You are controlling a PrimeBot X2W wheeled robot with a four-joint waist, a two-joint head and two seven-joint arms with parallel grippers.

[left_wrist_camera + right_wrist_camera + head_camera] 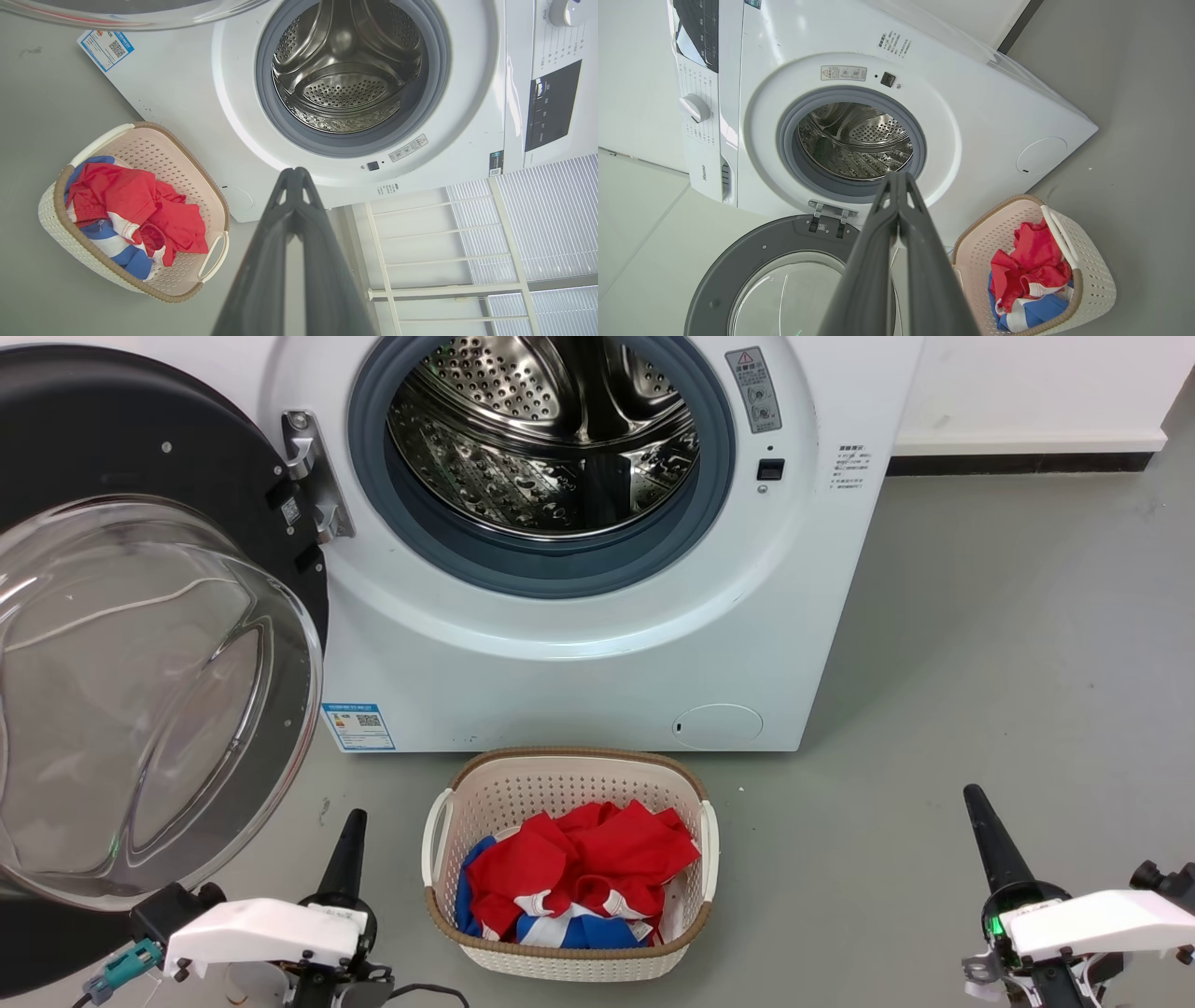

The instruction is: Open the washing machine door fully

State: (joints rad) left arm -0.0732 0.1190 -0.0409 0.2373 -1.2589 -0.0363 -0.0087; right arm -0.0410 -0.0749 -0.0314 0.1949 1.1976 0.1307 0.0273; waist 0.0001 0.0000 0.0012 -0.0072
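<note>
Nearest to us, our left gripper [351,835] rises from the lower left of the head view with its two long dark fingers pressed together and holding nothing; its wrist view shows the tips [295,173] meeting. Our right gripper [978,807] stands well apart at the lower right, likewise closed on nothing, tips touching [896,177]. Between them on the grey floor [980,644] sits the cream perforated laundry basket with a brown rim [569,754], holding crumpled red, blue and white clothes [579,868], just before the machine's front lower edge.

The large round black washing machine door with its bulging clear glass bowl [159,691] hangs up and to the left of our left gripper, near it but not touching. It swings on the silver hinge [313,476] at the left edge of the opening, its inner face turned towards us. We judge it already wide open, so any last travel would be a push leftward and away, and the left arm is the nearer one.

Behind it, the big white boxy front-loading washing machine [560,653] shows its grey rubber ring [560,569] and perforated steel drum [551,439] fully uncovered.

The door's left and lower parts are cut off by the picture's edge, so we cannot see its free rim or handle, nor how far back it can go
</note>
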